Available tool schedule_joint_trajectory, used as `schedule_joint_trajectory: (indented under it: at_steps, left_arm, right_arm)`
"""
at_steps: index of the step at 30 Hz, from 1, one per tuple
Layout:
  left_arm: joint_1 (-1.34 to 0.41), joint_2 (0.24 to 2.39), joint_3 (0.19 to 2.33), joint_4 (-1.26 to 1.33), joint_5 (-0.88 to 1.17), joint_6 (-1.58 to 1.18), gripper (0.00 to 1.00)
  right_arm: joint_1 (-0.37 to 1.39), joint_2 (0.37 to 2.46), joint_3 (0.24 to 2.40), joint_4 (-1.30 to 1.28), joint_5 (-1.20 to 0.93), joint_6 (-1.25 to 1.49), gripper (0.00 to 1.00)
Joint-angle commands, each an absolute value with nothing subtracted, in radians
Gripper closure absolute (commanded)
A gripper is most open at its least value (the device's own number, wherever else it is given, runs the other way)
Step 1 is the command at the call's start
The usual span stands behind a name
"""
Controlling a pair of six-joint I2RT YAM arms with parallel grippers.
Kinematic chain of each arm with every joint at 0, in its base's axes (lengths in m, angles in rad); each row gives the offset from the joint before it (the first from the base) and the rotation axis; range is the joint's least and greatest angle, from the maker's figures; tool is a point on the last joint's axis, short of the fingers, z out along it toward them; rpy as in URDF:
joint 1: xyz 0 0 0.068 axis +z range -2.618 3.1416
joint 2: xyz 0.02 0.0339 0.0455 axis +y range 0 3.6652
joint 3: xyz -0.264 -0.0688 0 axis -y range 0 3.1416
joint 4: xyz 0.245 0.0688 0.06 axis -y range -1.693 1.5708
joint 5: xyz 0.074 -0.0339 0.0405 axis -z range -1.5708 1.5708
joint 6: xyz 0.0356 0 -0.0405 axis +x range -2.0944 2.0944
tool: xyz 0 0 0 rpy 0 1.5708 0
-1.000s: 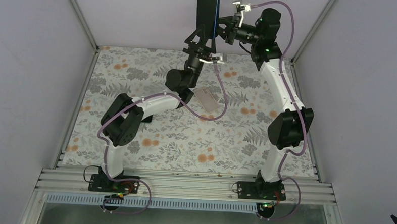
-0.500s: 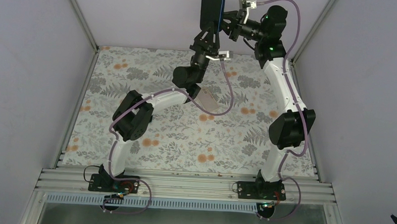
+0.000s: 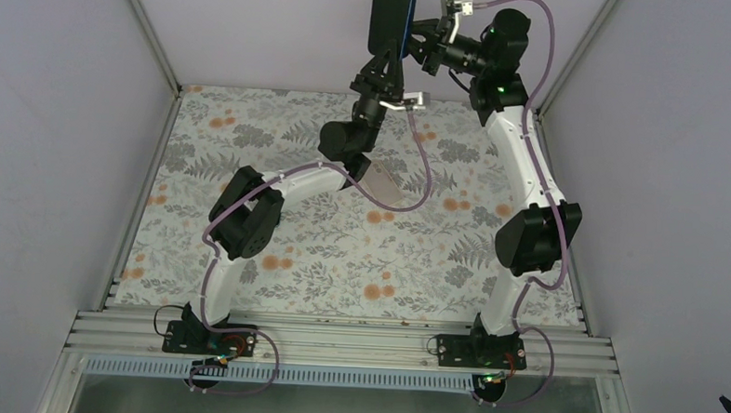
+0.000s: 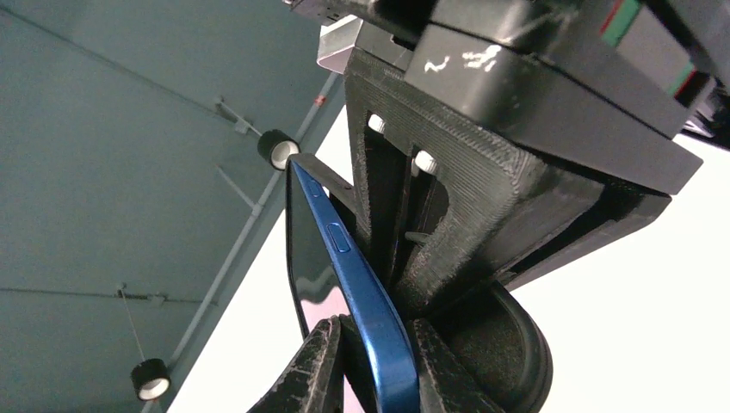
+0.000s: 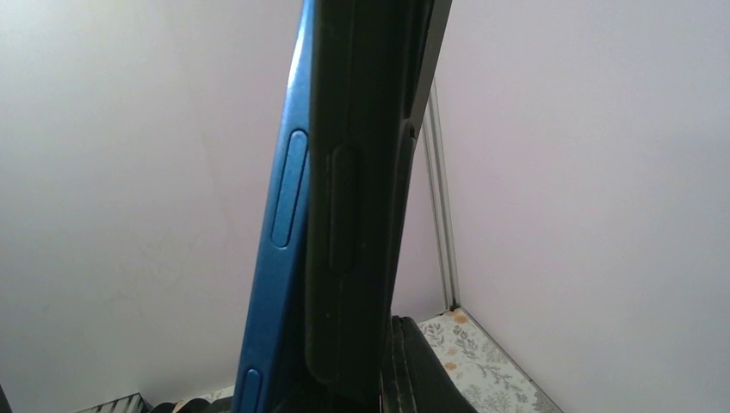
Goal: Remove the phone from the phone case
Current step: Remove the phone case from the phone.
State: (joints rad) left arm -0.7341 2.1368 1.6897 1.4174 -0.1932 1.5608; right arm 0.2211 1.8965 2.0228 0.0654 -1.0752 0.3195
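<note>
Top external view puts both arms raised to the top centre of the frame, where the left gripper reaches up from below and the right gripper comes in from the right. A second ago the left jaws stand spread wide under the handset. Now we see them pinched in, and the left elbow sits further right and higher in the frame.

In the left wrist view the two fingers press on either side of the lower end of the phone, its blue edge running up between them. The right jaws are closed small on the black phone case, which tilts away from the blue phone at the lower end (we cannot tell how far the two have parted).

Handset and case stand upright in the air, well above the floral mat. They have risen and shifted slightly right since the earlier frame, so the upper end is now cut off by the frame's top edge. A pale card lies on the mat where it was.
</note>
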Motion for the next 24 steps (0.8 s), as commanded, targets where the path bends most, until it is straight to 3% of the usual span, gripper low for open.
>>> schedule_joint_trajectory:
  at_steps: [1,10,13,19,24]
  left_arm:
    - [-0.592,1.953,1.763,1.631,-0.403,1.526,0.90]
    - [-0.620,1.771,1.568,1.440,-0.446,1.396,0.89]
    - [-0.639,1.687,1.511,1.268,-0.484,1.317,0.88]
    - [-0.657,1.591,1.494,0.870,-0.495,1.227,0.88]
    - [-0.661,1.559,1.412,0.888,-0.477,1.336,0.88]
  right_arm:
    - [0.225,1.959,1.963,-0.236,-1.420,0.255,0.97]
    - [0.169,2.108,2.244,-0.664,-0.964,-0.176,0.97]
    - [0.150,2.103,2.200,-0.686,-0.870,-0.253,0.97]
    - [0.149,2.049,2.128,-0.711,-0.780,-0.353,0.97]
    - [0.137,2.019,2.098,-0.758,-0.817,-0.406,0.97]
